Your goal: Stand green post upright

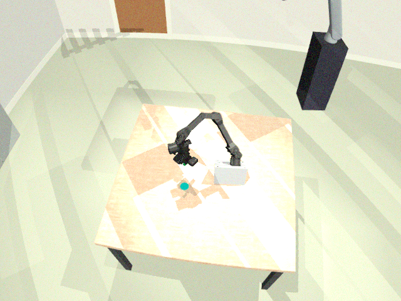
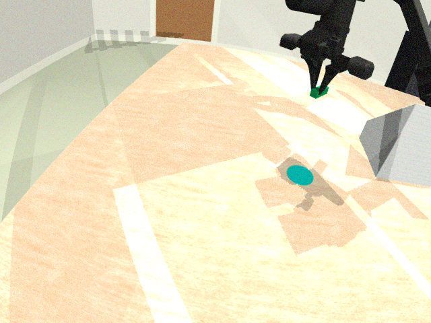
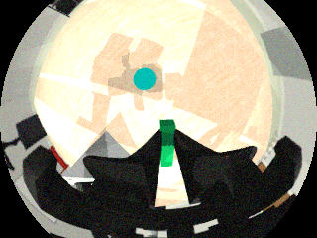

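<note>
So the gripper (image 2: pixel 320 86) sits in the upper right of the exterior shot, fingers pointing down and pinched nearly shut on the green post (image 2: pixel 319 91). Only a short green stub pokes out below the tips there. It looks lifted off the table (image 2: pixel 139 215), though I can't say for sure from that angle.

In the wrist view the post (image 3: pixel 168 143) runs up the middle of the frame between the two dark fingers, and the cyan circle (image 3: pixel 145 79) is just above it, a bit to the left.

From the top view, the circle (image 1: pixel 183 185) is near the table's centre, below the gripper (image 1: pixel 184 163) and apart from it. A grey box (image 1: pixel 230 175) under the arm's base sits to the circle's right.
</note>
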`<state>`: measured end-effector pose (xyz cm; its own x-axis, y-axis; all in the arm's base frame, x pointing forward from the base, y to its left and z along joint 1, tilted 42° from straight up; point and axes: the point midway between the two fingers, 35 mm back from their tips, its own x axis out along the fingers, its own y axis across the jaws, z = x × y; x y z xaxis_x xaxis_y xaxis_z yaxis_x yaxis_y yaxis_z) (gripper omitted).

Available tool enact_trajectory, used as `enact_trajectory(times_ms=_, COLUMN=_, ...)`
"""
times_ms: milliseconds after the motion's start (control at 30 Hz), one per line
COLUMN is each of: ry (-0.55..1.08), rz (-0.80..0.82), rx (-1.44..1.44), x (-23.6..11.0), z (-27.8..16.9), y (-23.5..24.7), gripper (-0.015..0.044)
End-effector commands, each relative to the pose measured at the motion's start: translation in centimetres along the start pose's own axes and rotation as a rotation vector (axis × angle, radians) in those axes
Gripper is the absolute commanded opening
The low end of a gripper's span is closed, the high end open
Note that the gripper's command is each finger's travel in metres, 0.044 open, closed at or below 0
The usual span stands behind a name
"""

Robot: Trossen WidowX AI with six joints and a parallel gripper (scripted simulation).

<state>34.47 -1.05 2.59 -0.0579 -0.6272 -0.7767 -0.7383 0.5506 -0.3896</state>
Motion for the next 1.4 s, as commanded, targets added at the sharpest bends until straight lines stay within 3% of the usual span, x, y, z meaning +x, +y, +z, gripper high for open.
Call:
enact_trajectory(times_ms=0, ry=0.005, rz=0.005, rx=-0.021, x=0.2, z=1.2, y=0.6, gripper=0.0023)
enact_trajectory(times_ms=733, ry=0.034, rz=-0.013, rx=-0.149, x=0.9, z=7.0, y=4.6, gripper=0.0023)
enact_trajectory(times_ms=1367, ry=-0.029, rz=0.064, rx=-0.143, x=2.1, z=7.4, y=5.4, gripper=0.0023)
